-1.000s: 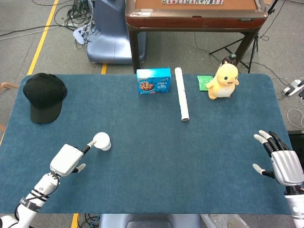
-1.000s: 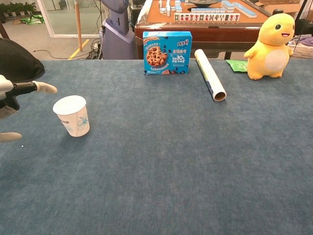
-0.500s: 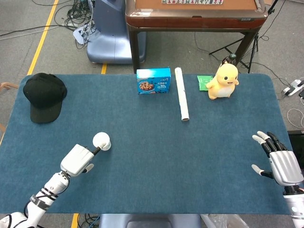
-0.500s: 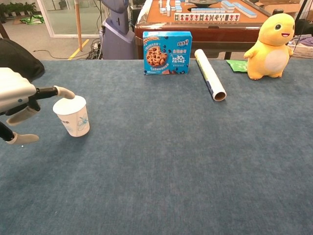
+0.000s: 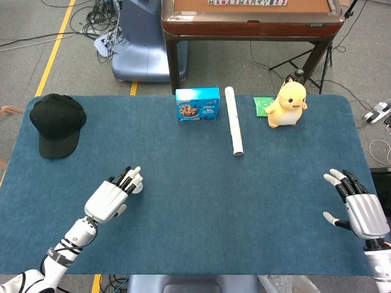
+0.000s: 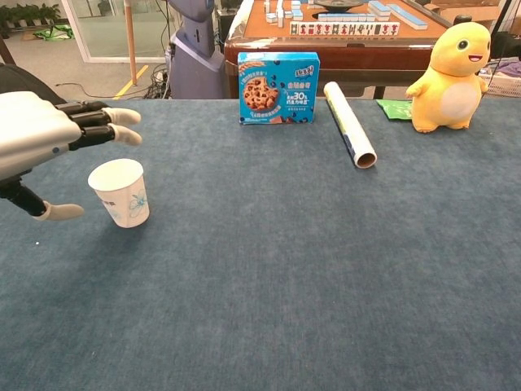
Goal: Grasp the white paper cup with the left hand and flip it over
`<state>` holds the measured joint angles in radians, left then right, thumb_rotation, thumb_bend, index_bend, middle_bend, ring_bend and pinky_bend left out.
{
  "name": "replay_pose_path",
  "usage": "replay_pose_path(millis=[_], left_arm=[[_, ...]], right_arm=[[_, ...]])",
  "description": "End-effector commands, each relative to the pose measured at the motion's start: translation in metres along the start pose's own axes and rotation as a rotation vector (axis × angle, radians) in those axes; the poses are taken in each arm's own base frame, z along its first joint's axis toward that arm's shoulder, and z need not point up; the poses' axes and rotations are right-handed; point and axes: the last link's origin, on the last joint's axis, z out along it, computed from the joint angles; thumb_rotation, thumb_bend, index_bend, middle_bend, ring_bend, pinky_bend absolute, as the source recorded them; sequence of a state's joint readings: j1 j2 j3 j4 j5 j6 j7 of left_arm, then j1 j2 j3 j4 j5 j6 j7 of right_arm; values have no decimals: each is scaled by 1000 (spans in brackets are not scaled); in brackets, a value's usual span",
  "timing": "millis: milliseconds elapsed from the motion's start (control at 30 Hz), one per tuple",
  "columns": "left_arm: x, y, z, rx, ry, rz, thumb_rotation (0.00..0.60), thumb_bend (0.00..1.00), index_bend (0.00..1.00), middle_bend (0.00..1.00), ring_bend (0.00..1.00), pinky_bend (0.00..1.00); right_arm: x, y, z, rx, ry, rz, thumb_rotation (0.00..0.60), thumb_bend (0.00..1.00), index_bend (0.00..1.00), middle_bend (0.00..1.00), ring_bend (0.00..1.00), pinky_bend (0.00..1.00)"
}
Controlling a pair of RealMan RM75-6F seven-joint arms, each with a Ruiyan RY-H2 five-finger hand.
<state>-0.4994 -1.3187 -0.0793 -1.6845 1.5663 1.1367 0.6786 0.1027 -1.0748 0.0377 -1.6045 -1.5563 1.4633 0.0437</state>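
Left hand (image 6: 49,134) hovers above the upright white paper cup (image 6: 120,191), fingers spread, holding nothing. Advise lowering so thumb and fingers straddle the wall mid-height, then closing gently to avoid crushing.

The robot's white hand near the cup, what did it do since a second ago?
The left hand slid forward and toward the paper cup, and now hovers above it, fingers stretched out, not holding it. The cup stayed upright where it was. The right hand barely moved.

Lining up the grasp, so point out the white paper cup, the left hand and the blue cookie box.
white paper cup (image 6: 122,194), chest view, side wall.
left hand (image 6: 37,134), chest view, back of hand.
blue cookie box (image 6: 278,88), chest view, front face.
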Motion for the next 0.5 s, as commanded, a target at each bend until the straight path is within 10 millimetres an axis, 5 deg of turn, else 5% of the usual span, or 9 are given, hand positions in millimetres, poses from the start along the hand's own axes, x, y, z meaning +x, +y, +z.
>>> replay_pose_path(millis=[33, 167, 500], left_arm=[[2, 7, 9, -27, 30, 64, 600, 196, 125, 0, 0, 115], [1, 12, 19, -36, 39, 91, 600, 195, 143, 0, 0, 1], [-6, 26, 38, -83, 38, 270, 600, 196, 201, 0, 0, 0]], right_arm=[[0, 0, 0, -1, 1, 0, 600, 0, 207, 142, 73, 317], [1, 1, 0, -2, 2, 1, 600, 0, 207, 142, 73, 317], [3, 2, -1, -2, 7, 7, 600, 0, 207, 142, 73, 317]])
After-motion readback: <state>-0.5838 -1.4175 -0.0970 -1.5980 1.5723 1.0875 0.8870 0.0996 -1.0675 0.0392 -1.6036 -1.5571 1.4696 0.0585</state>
